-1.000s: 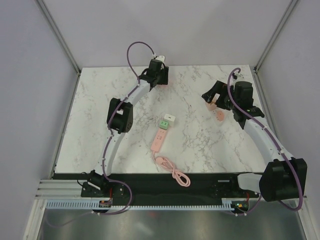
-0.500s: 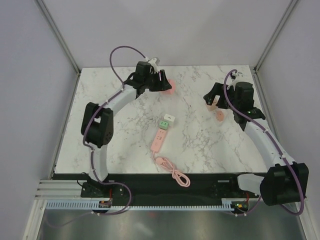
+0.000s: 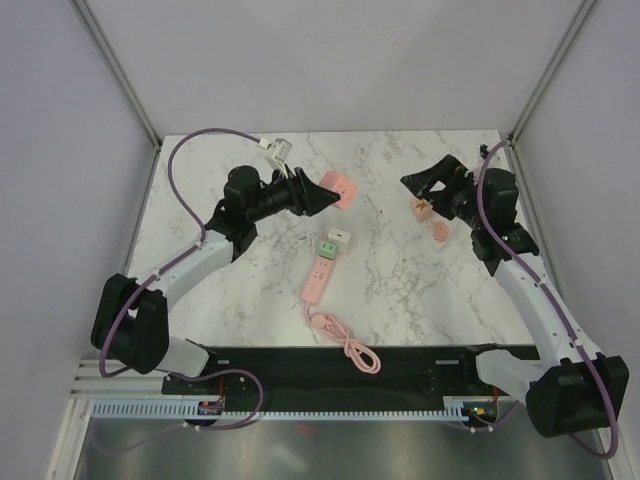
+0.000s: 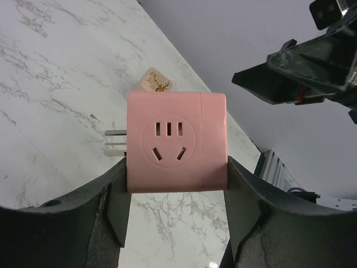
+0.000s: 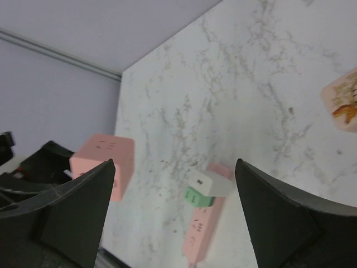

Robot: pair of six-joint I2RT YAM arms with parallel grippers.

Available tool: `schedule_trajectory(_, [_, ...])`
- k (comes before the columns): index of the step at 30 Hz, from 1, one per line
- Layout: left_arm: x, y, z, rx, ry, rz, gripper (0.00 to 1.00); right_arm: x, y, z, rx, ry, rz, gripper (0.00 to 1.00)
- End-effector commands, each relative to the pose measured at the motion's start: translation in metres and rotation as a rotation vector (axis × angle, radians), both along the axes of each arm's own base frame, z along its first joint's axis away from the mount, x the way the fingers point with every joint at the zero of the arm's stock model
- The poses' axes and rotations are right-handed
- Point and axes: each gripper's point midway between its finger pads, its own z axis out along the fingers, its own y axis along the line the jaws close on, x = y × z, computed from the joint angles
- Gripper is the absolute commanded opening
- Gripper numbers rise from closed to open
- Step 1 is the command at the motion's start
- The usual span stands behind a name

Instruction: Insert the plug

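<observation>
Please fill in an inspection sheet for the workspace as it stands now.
Surface: white marble table, dry, no spills seen.
Job's things: pink adapter held in the air, prongs showing on one side. The pink power strip lies flat mid-table with a green-and-white plug at its far end.
Clutter: two small peach tiles at the right rear.
Grippers: left gripper clamped on the adapter's two sides. The right gripper is wide open and empty, above the tiles.
Cables: the strip's pink cord is looped at the near edge. Purple cables run along both arms.
Surroundings: grey walls, metal frame rails and a black strip along the near edge.
</observation>
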Motion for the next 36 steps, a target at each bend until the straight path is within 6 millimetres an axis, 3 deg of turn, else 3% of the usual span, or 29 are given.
schedule_trajectory(1, [-0.004, 0.005, 0.051, -0.101, -0.239, 0.076, 0.02, -0.017, 0.034, 0.051, 0.333, -0.062, 0.009, 0.96])
schedule_trajectory(6, [-0.023, -0.001, 0.066, -0.111, -0.396, 0.124, 0.02, -0.031, 0.067, 0.062, 0.579, 0.006, 0.002, 0.96])
schedule_trajectory(7, [-0.026, -0.003, 0.063, -0.109, -0.410, 0.126, 0.02, -0.036, 0.077, 0.049, 0.630, 0.058, 0.017, 0.96])
schedule_trajectory(8, [-0.027, -0.003, 0.064, -0.106, -0.444, 0.130, 0.02, -0.037, 0.081, 0.050, 0.752, 0.131, 0.006, 0.96])
schedule_trajectory(9, [-0.032, -0.005, 0.075, -0.136, -0.494, 0.138, 0.02, -0.038, 0.086, 0.048, 0.802, 0.160, 0.013, 0.96])
schedule_trajectory(11, [-0.036, -0.006, 0.075, -0.153, -0.527, 0.134, 0.02, -0.041, 0.094, 0.043, 0.857, 0.207, 0.026, 0.96])
schedule_trajectory(14, [-0.050, -0.009, 0.087, -0.208, -0.616, 0.119, 0.02, -0.041, 0.101, 0.037, 0.889, 0.310, -0.002, 0.98])
schedule_trajectory(21, [-0.064, -0.017, 0.094, -0.226, -0.712, 0.106, 0.02, -0.046, 0.106, 0.065, 0.999, 0.295, -0.010, 0.98])
schedule_trajectory(26, [-0.061, -0.023, 0.093, -0.224, -0.727, 0.109, 0.02, -0.053, 0.118, 0.064, 1.057, 0.341, 0.011, 0.98])
schedule_trajectory(35, [-0.055, -0.034, 0.080, -0.228, -0.705, 0.097, 0.02, -0.052, 0.115, 0.065, 1.131, 0.275, 0.001, 0.87])
schedule_trajectory(36, [-0.054, -0.035, 0.079, -0.229, -0.707, 0.095, 0.02, -0.053, 0.116, 0.064, 1.130, 0.275, 0.005, 0.82])
